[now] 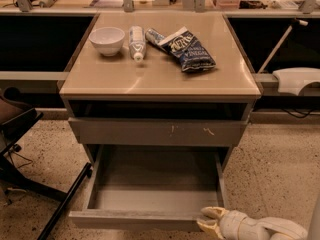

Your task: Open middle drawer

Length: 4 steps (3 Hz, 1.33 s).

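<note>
The middle drawer [150,199] is pulled far out of the cabinet. Its grey inside shows and looks empty, and its long grey front [130,220] faces me low in the view. My gripper [206,220], pale and cream-coloured, is at the right end of that front edge, at the bottom right of the view. Its arm comes in from the right. Above the open drawer is another grey front with white scratch marks [160,132], with a dark gap over it.
On the tan cabinet top [100,79] are a white bowl [107,39], a white tube [136,42] and a blue chip bag [187,49]. A black chair base [30,174] stands on the speckled floor at left. A white object [297,79] is at right.
</note>
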Each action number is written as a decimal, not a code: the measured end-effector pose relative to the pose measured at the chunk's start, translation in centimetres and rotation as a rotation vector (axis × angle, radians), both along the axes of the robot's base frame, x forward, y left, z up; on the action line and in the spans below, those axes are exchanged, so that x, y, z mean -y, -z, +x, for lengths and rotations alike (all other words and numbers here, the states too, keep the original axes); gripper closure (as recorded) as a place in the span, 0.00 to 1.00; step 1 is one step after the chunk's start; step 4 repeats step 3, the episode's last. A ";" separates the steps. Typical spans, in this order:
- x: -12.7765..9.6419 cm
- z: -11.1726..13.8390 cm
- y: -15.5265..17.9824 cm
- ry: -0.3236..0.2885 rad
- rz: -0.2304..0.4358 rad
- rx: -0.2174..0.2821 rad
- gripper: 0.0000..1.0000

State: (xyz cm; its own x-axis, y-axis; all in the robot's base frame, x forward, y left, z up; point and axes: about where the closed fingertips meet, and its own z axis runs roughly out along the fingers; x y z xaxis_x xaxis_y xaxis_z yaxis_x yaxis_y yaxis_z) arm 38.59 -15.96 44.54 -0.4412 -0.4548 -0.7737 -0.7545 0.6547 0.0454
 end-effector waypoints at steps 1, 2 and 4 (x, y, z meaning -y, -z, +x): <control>0.0 0.0 0.0 0.000 0.000 0.000 0.35; 0.0 0.0 0.0 0.000 0.000 0.000 0.12; 0.0 0.0 0.0 0.000 0.000 0.000 0.00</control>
